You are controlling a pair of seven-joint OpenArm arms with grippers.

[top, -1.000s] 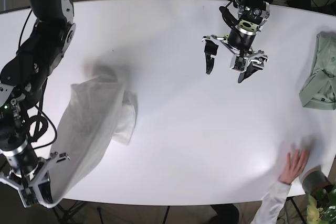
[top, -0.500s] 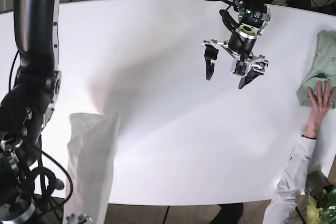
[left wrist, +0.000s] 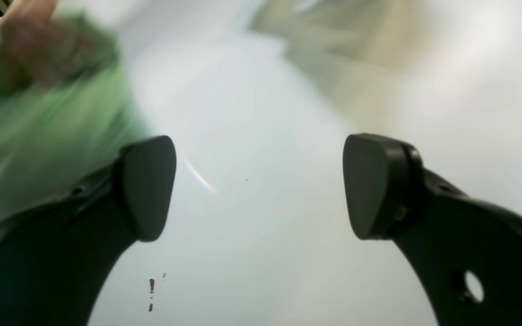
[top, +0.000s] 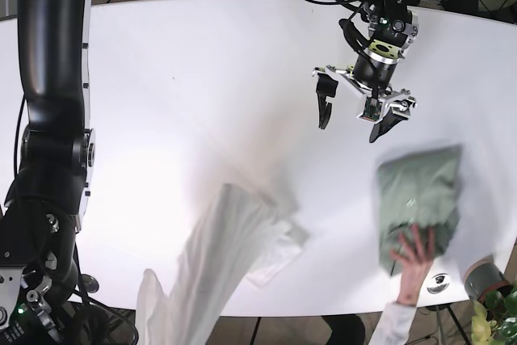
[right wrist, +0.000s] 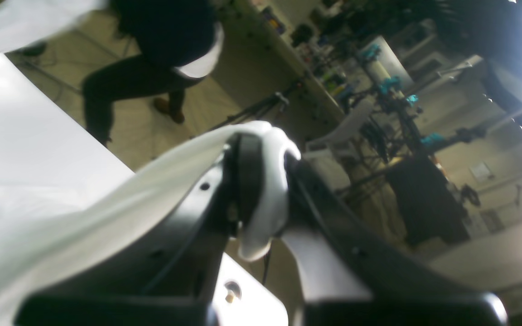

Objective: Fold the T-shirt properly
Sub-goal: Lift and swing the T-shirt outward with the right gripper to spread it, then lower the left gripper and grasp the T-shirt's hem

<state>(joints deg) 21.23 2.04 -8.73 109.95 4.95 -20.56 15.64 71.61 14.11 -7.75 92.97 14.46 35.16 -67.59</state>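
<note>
A green T-shirt (top: 420,195) lies bunched at the table's front right, with a person's hand (top: 414,258) on its near edge. In the left wrist view it is a green blur (left wrist: 48,122) at the left. My left gripper (top: 349,128) hangs open above the bare table, up and left of it, with nothing between its fingers (left wrist: 145,185). A white garment (top: 222,260) stretches in a long strip from mid-table down to the front edge. My right gripper (right wrist: 263,203) is shut on a fold of that white garment (right wrist: 107,199); the gripper itself is out of the base view.
The white table (top: 202,78) spans the view, with its front edge near the bottom. My right arm's black column (top: 52,119) stands along the left side. A plant pot (top: 483,279) sits off the front right corner. Past the table edge, a person in dark clothes (right wrist: 152,68) stands.
The hand has dragged the green T-shirt from the far right edge to the front right. The white garment has swung from the front left toward mid-table. My left gripper has barely moved.
</note>
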